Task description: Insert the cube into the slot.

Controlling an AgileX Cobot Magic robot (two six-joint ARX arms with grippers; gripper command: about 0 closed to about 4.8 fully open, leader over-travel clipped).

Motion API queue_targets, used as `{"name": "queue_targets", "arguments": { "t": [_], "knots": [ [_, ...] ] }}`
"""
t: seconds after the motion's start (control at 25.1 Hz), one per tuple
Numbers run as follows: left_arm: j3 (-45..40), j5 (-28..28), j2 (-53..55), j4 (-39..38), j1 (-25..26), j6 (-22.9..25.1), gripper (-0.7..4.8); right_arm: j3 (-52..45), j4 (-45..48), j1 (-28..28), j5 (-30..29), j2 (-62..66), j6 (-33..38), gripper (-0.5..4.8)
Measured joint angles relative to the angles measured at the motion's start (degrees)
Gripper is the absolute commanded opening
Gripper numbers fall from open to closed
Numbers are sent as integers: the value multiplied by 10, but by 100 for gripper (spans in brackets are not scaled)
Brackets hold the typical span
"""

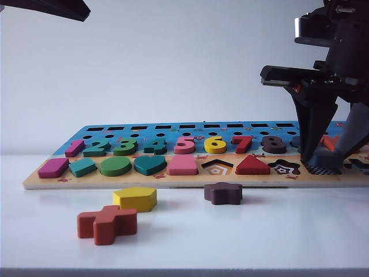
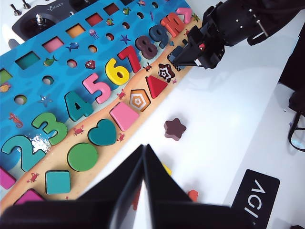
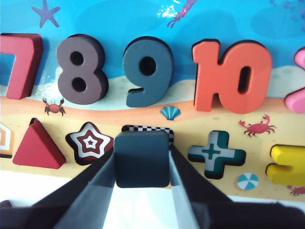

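The dark navy cube [image 3: 142, 162] sits clamped between the two fingers of my right gripper [image 3: 143, 150]. It hangs directly over the checkerboard slot [image 3: 145, 129], of which only a thin strip shows past the cube's far edge. In the exterior view the right gripper [image 1: 330, 160] points down at the board's right end. There the cube [image 1: 324, 157] is just above the slot [image 1: 322, 169], and I cannot tell whether they touch. My left gripper [image 2: 144, 149] is shut on nothing, held high over the table in front of the board.
The puzzle board [image 1: 173, 180] carries numbers and shapes, with a star cut-out [image 3: 89, 142] and a plus cut-out [image 3: 217, 153] on either side of the slot. In front lie a brown star piece [image 1: 223, 193], a yellow pentagon [image 1: 135, 199] and a red-brown cross [image 1: 108, 224].
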Motion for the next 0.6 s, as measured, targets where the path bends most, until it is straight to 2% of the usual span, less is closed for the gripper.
{"name": "queue_targets", "arguments": {
  "t": [0.28,0.6],
  "knots": [
    [0,0,0,0,0,0,10,0,0,0,0,1,0,62],
    [0,0,0,0,0,0,10,0,2,0,7,11,0,199]
  ]
}}
